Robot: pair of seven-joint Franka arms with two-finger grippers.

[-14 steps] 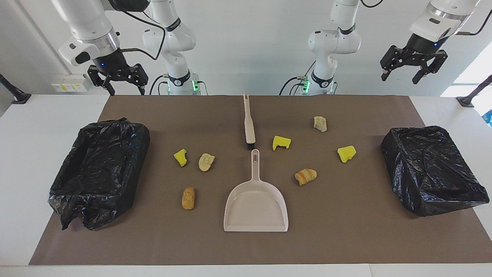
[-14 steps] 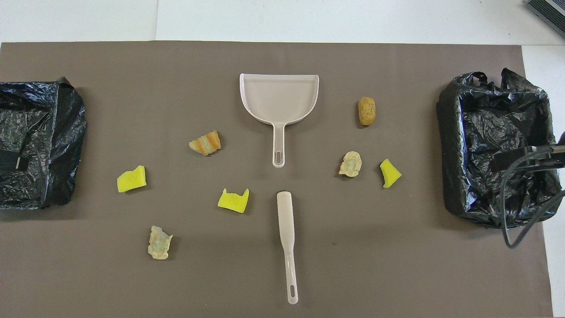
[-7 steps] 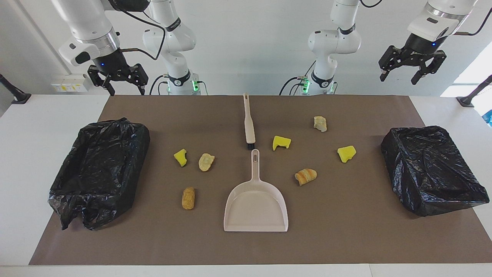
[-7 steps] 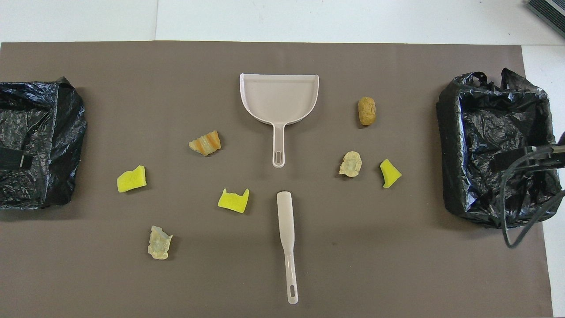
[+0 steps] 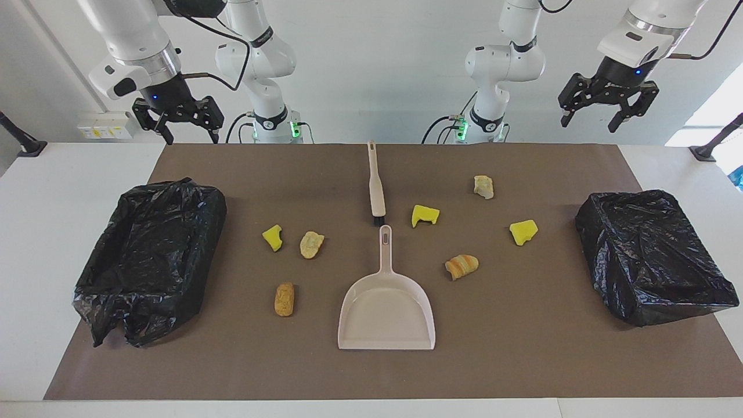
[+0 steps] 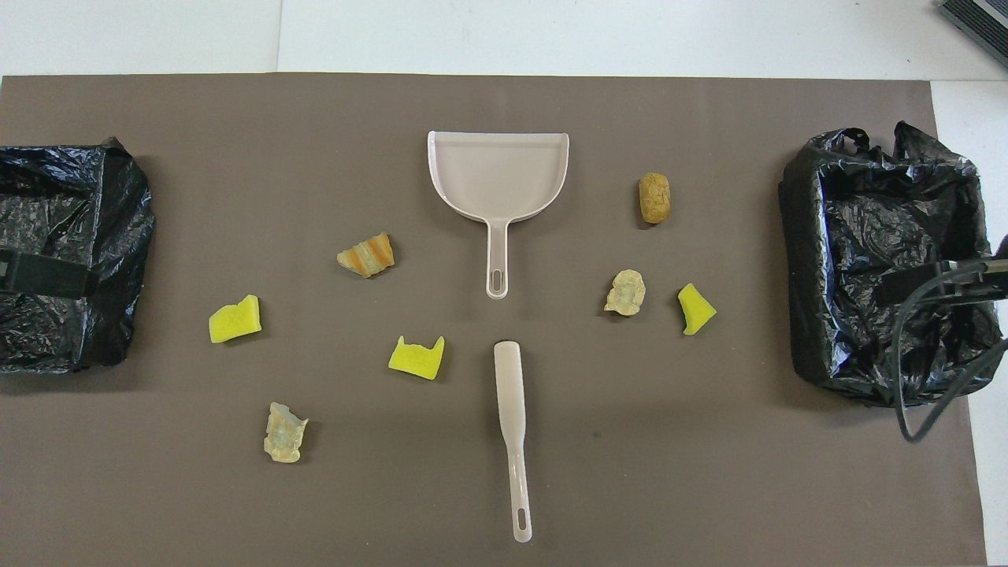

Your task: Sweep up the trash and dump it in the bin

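A crinkled black-lined bin, seven scattered trash pieces of yellow sponge and tan bread-like lumps, a smooth beige brush, a dustpan and a second lined bin lie on a matte brown mat. Against a white wall, the right gripper and left gripper hang raised, jaws wide and empty.

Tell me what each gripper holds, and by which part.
Nothing. The left gripper and the right gripper hang open and empty above the table.
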